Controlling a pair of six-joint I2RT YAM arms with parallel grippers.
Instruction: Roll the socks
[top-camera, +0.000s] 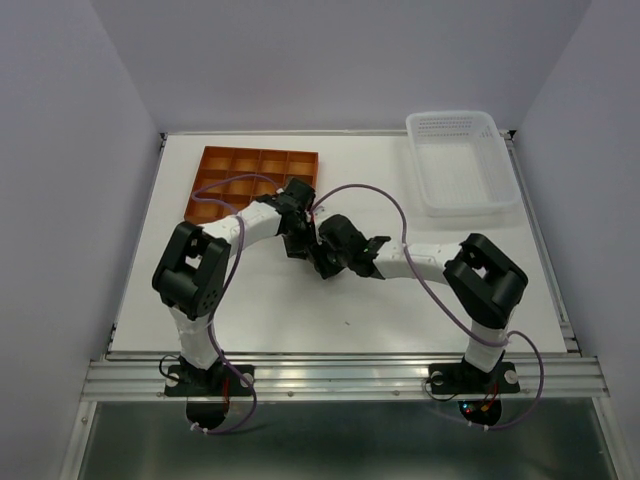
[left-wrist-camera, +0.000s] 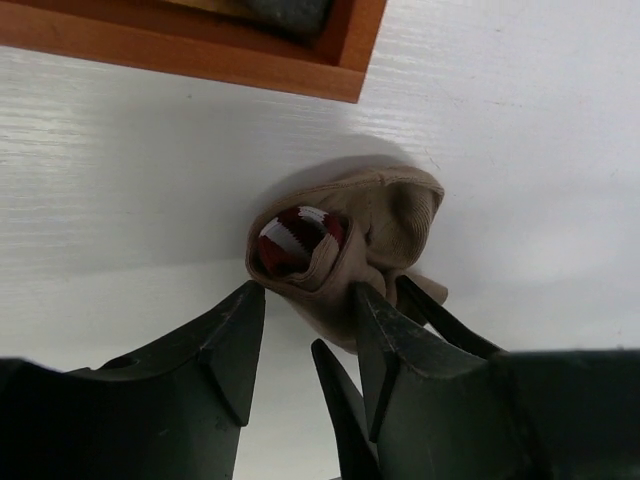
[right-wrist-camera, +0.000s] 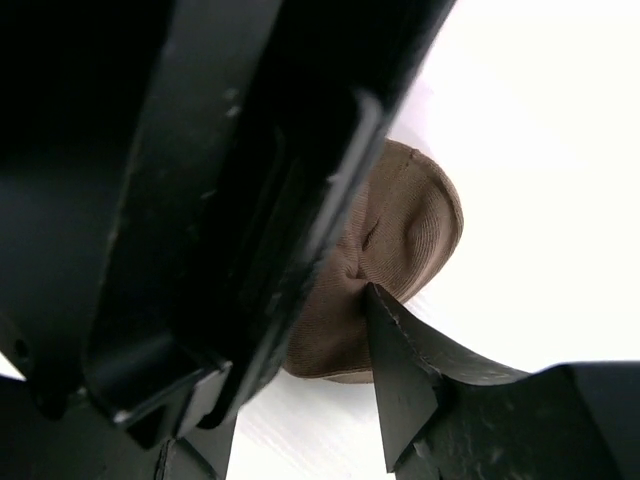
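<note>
The left gripper (left-wrist-camera: 308, 290) stands half wide, fingers astride the rim of the tan sock (left-wrist-camera: 395, 215), a bundle lying mid-table with its red-white striped part (left-wrist-camera: 300, 235) tucked inside. The right gripper (top-camera: 318, 258) presses a finger (right-wrist-camera: 400, 350) into the fold; whether it pinches, I cannot tell. I'd pin that fold while the left backs off slowly. Beyond, toward the far left corner, sits the orange tray (left-wrist-camera: 200, 55).
</note>
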